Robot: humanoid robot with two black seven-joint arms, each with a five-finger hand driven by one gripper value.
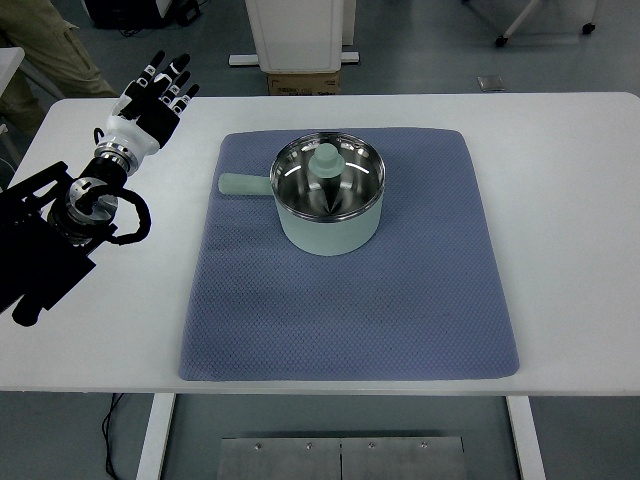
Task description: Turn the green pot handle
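Sitting on the far half of a blue mat [350, 290], one green pot [329, 196] was covered by a shiny lid with a pale green knob on top. Its one handle [244, 185] pointed left, lying flat over the mat. The mat covered the middle of the white table [570, 200]. One left hand [148, 99] hung over the table's far left corner, fingers spread and holding nothing, well apart from the pot.

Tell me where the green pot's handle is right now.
In the head view, the handle sticks out from the green pot toward the picture's left, lying over the blue mat near its far left corner.
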